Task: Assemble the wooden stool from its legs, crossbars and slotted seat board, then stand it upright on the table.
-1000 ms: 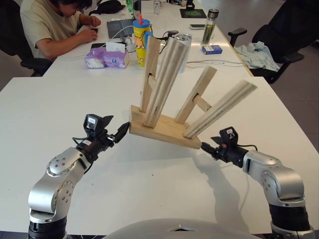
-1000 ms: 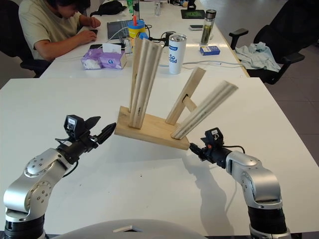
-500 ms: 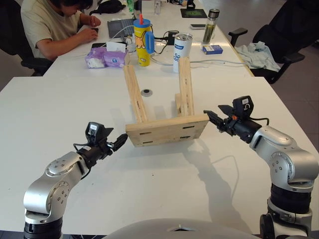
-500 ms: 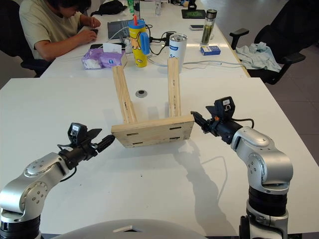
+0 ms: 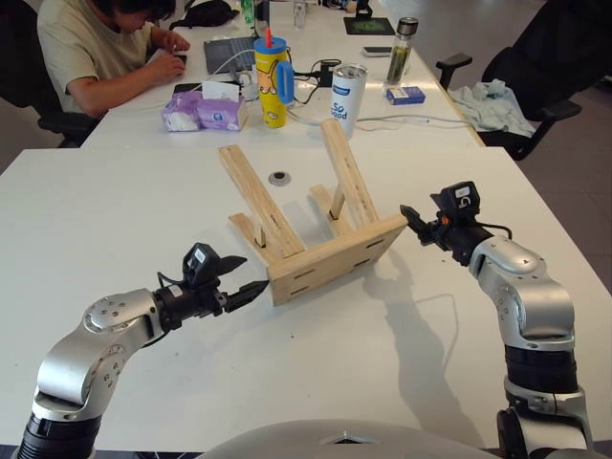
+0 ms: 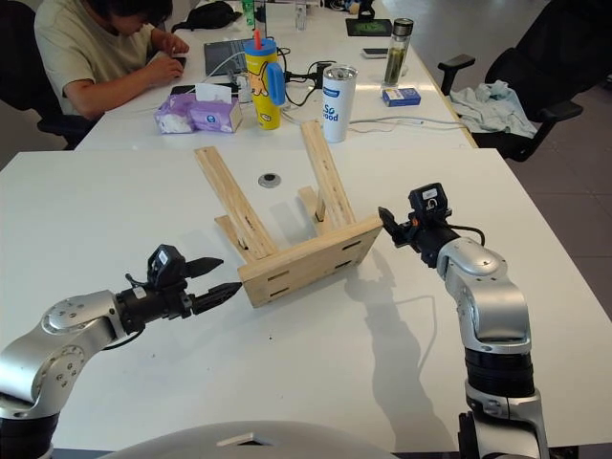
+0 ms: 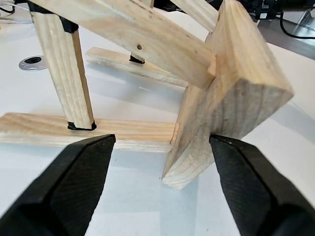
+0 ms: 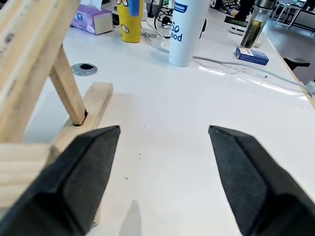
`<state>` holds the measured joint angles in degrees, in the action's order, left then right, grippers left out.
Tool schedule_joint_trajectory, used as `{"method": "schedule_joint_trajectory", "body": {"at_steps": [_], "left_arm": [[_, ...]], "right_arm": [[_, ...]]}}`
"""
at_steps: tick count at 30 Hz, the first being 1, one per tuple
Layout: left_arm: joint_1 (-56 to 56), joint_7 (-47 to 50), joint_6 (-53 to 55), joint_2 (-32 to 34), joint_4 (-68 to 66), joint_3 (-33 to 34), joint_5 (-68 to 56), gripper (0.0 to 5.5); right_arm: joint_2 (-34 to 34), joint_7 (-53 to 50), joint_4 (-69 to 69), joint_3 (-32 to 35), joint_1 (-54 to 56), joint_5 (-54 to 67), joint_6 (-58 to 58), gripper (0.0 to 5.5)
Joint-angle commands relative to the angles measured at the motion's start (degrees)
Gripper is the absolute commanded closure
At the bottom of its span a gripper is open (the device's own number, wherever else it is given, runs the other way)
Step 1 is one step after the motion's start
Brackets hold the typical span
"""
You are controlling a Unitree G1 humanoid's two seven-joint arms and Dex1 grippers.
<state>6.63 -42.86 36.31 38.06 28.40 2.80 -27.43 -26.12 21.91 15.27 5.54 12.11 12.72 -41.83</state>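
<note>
Left eye view shows the stool lying on its side in the middle of the white table. Its seat board stands on one long edge, and the legs point toward the far table edge. The left gripper is spread open around the lower near corner of the board, without clamping it. The right gripper is also open, at the upper far corner; I cannot tell if it touches the wood. Free table surface lies in front of the board and on both sides. A round cable hole sits between the legs. The short crossbars are partly hidden behind the legs.
</note>
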Motion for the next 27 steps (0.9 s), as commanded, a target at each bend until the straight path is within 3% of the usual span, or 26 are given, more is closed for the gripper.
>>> {"method": "schedule_joint_trajectory", "body": {"at_steps": [1, 10, 18, 27], "left_arm": [[1.8, -2.2, -2.5, 1.4, -0.4, -1.7, 1.3, 1.91], [0.5, -2.0, -4.5, -0.7, -0.8, -2.8, 0.9, 1.91], [-2.6, -0.6, -4.1, -4.9, -2.5, -8.1, 1.3, 1.91], [-6.0, -1.3, -1.1, -4.7, -5.7, -4.8, -2.7, 3.23]], "right_arm": [[0.1, -0.3, -2.3, -0.5, -1.0, -0.8, 1.1, 2.13], [0.6, -0.4, -7.4, -0.2, -2.2, -1.9, 5.4, 2.13], [1.2, -1.4, -11.8, 1.0, -0.8, -1.6, 8.7, 2.13], [2.1, -2.9, -13.3, 1.3, -0.7, -1.4, 10.2, 2.12]]}}
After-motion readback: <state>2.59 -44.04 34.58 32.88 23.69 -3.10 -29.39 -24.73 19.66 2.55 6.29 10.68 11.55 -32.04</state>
